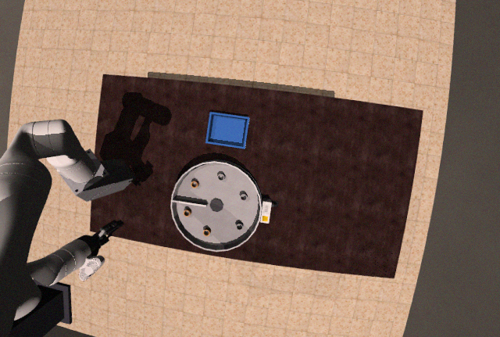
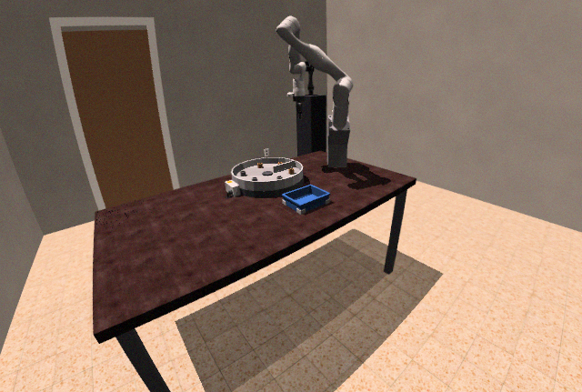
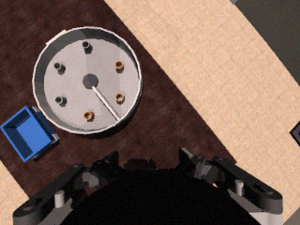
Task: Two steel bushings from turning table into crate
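The round grey turning table [image 1: 216, 205] stands mid-table with a raised rim and a divider bar [image 1: 189, 200]. Three steel bushings stand on it [image 1: 220, 174] [image 1: 243, 195] [image 1: 239, 224], and three brass-coloured bushings [image 1: 194, 183] [image 1: 187, 212] [image 1: 206, 231]. The blue crate [image 1: 227, 129] is empty, just behind the turning table. My gripper [image 1: 137, 174] is open and empty, high above the table's left end, well apart from both. In the wrist view my gripper's fingers frame the bottom, with the turning table [image 3: 87, 81], the steel bushings [image 3: 86, 45] [image 3: 59, 67] [image 3: 60, 99] and the crate [image 3: 28, 132] ahead.
A small white control box [image 1: 266, 212] sits against the turning table's right side. The dark wooden table [image 2: 244, 223] has its edges near my gripper at the left end. My arm's base pedestal [image 2: 310, 125] stands off the table's front-left corner.
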Available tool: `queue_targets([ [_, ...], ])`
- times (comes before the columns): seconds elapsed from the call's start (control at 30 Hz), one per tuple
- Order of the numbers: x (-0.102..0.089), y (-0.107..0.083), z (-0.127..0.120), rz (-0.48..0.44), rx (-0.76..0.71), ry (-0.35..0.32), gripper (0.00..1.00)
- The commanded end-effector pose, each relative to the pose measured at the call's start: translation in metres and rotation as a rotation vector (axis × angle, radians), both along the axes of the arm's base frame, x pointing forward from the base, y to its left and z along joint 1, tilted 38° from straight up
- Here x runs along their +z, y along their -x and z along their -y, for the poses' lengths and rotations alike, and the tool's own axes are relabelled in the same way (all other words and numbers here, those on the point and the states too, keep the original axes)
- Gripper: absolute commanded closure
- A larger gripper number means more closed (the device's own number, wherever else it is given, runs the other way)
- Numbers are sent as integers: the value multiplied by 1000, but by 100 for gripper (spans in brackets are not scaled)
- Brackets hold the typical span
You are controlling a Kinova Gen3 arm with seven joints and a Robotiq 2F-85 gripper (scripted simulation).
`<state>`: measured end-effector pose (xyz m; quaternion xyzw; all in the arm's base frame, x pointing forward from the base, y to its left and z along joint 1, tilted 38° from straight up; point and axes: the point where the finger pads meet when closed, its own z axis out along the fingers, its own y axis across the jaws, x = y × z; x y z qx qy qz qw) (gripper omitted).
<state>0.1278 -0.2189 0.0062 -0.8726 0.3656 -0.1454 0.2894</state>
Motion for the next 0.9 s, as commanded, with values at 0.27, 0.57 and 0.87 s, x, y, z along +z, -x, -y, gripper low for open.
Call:
queue_targets([
  [0.27,39,-36,-15,0,0,2,0],
  [0.57,39,-36,-15,0,0,2,0],
  [0.87,74,-69,-28,-4,-5,9,0],
])
